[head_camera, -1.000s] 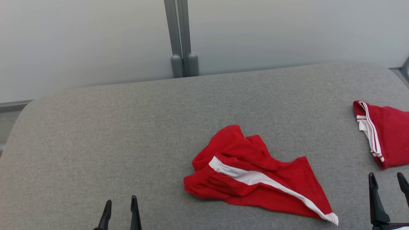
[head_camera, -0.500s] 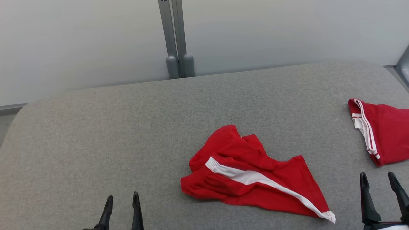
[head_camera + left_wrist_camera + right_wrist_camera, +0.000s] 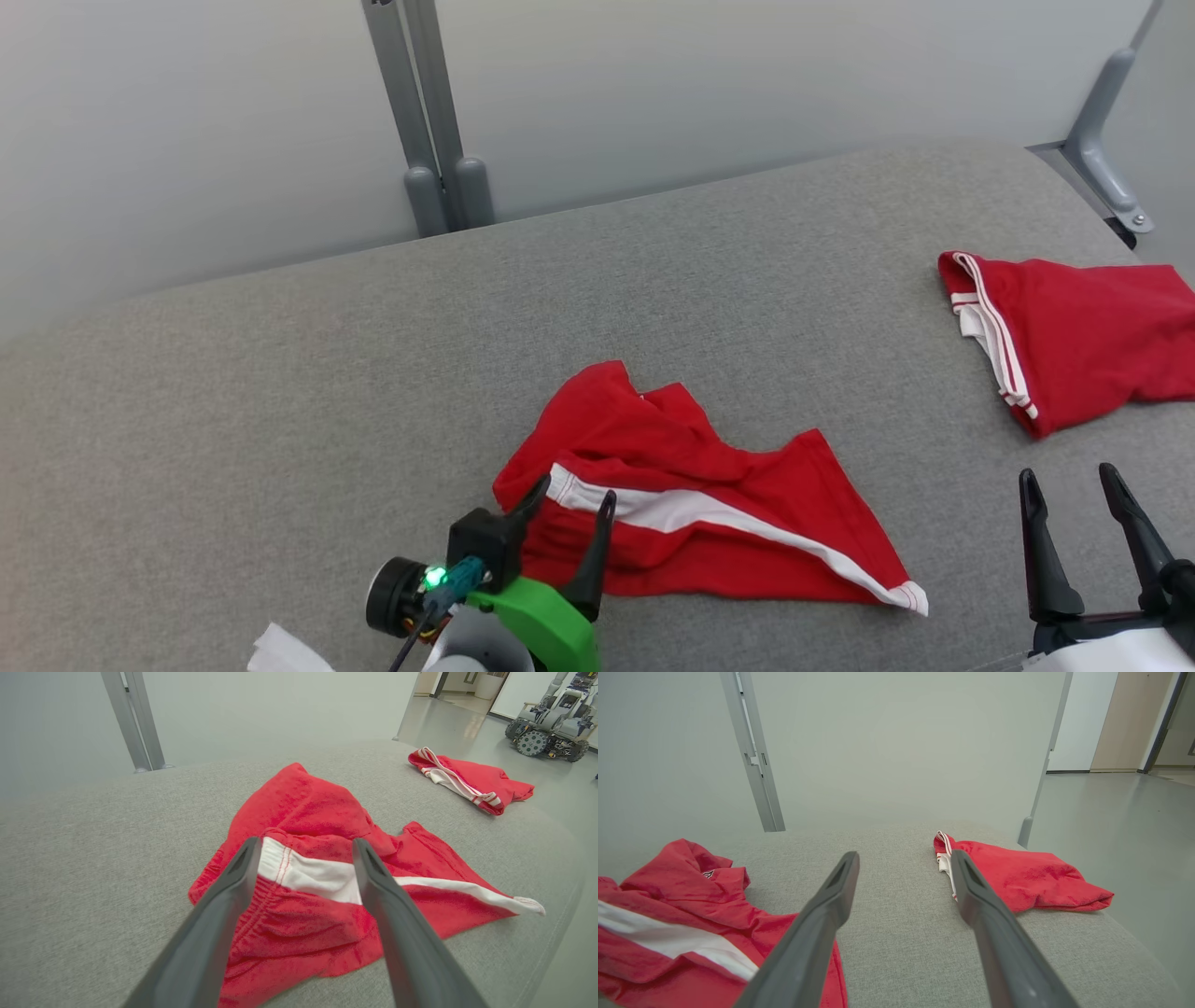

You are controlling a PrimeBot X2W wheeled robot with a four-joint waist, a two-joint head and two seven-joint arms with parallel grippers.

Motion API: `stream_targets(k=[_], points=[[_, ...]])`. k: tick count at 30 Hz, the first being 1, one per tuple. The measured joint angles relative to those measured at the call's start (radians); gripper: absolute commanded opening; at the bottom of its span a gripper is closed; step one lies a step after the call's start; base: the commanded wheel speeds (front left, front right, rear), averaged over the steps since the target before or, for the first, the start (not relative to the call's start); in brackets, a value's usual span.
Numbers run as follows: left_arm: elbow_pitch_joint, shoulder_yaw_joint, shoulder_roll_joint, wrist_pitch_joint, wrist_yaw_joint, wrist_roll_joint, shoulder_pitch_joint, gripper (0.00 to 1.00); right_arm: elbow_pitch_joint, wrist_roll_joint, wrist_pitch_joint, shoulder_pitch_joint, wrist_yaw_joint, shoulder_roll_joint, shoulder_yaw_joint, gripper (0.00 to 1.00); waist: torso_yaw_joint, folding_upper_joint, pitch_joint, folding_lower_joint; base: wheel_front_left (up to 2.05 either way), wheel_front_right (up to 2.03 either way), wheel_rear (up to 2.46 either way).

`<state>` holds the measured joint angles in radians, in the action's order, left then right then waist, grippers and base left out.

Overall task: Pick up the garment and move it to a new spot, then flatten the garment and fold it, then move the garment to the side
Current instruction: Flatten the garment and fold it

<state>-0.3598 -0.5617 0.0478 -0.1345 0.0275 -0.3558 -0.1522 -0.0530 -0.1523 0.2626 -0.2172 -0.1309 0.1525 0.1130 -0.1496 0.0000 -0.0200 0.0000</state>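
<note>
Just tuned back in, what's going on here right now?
The left gripper is poised with its jaws open at the waistband end of the crumpled red garment, which lies on the grey padded surface. Nothing is gripped yet, and I cannot tell whether the fingers touch the cloth. The right gripper hangs open off to the right, near a second red garment. The garment has not yet been lifted.

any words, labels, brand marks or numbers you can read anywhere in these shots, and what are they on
Nothing here can be read as text.
Small dark label on the crumpled red garment: too small and blurred to read.
Folded red garment: white stripes, no lettering seen.
</note>
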Motion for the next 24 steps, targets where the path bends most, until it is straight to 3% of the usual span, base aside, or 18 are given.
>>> stream_targets(k=[5,12,24], points=[[-0.114,-0.059,0.0,0.073,0.028,-0.047,-0.106,1.0,0.001,-0.003,0.0,0.014,0.0,0.0,-0.003,1.0,-0.044,0.0,0.006,0.0,0.0,0.0,0.0],[-0.183,-0.046,0.007,0.123,0.078,-0.08,-0.171,1.0,0.0,-0.004,0.0,0.011,0.0,-0.005,0.005,1.0,-0.084,0.0,0.013,0.0,0.0,0.0,0.0],[-0.055,-0.058,0.079,0.289,0.098,-0.1,-0.129,1.0,0.003,-0.004,0.0,-0.003,0.0,-0.012,0.019,1.0,-0.067,0.0,0.012,0.0,0.0,0.0,0.0]])
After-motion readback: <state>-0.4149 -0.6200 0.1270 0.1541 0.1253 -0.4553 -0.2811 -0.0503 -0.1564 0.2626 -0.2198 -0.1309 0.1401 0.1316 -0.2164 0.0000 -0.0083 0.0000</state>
